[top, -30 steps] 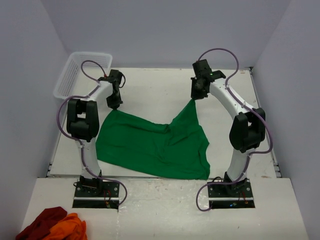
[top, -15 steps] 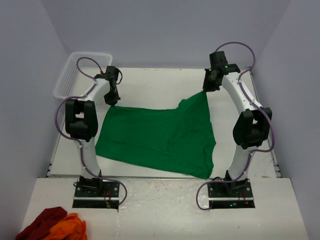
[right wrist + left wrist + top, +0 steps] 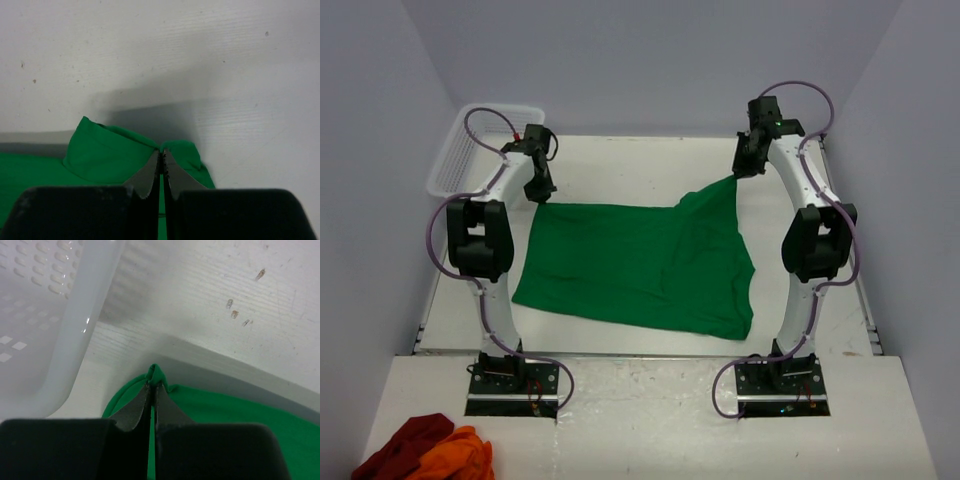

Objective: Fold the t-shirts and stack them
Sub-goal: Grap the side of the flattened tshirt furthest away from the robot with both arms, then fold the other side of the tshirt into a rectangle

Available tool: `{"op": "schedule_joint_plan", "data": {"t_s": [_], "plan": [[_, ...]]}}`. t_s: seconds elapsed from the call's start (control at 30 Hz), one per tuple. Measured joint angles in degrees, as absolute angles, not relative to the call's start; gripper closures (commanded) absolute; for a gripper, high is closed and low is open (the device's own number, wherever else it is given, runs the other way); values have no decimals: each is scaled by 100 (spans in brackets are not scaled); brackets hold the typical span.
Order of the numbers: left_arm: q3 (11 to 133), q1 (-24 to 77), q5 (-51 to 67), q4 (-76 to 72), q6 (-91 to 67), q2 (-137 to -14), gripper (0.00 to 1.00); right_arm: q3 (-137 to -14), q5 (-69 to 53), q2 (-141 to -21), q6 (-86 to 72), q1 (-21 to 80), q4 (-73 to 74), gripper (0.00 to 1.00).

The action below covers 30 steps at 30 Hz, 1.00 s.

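A: Your plain bright green cotton t-shirt has opened out in the last second. Before, it sagged into a deep crease between the arms, with one corner pulled up into a peak. Now its far edge runs almost straight.

B: That comes from drawing both arms apart and away from their bases. Your left gripper has carried its corner toward the white perforated plastic basket and now sits just beside the basket's near right corner. Your right gripper has gone the other way, well apart from the basket across the white table.

A: For you, that reads as the spreading step nearly finished. I see no fold made yet, so I judge the task is still early.

B: Now your grips. In the left wrist view the jaws are clenched tight, with a small tuck of green cloth pinched between the tips. In the right wrist view it is the same: the jaws are squeezed together on a fold of green fabric, held a little off the table with a shadow beneath it.

A: So your shirt lies mostly flat, starting just off the basket's near right corner and stretching away from it. The far right corner is lifted at the right gripper, and the side below it is still a little rumpled.
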State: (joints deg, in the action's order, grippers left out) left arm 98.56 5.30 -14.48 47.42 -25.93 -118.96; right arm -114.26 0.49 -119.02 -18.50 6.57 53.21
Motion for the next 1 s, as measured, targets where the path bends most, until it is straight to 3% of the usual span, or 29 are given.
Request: {"op": "schedule_joint_plan", "data": {"t_s": [1.0], "plan": [[9782,530,-1201,4591,-2596,-11948,100,-11566,-248,-11939,-1841,556,5334,100]]}}
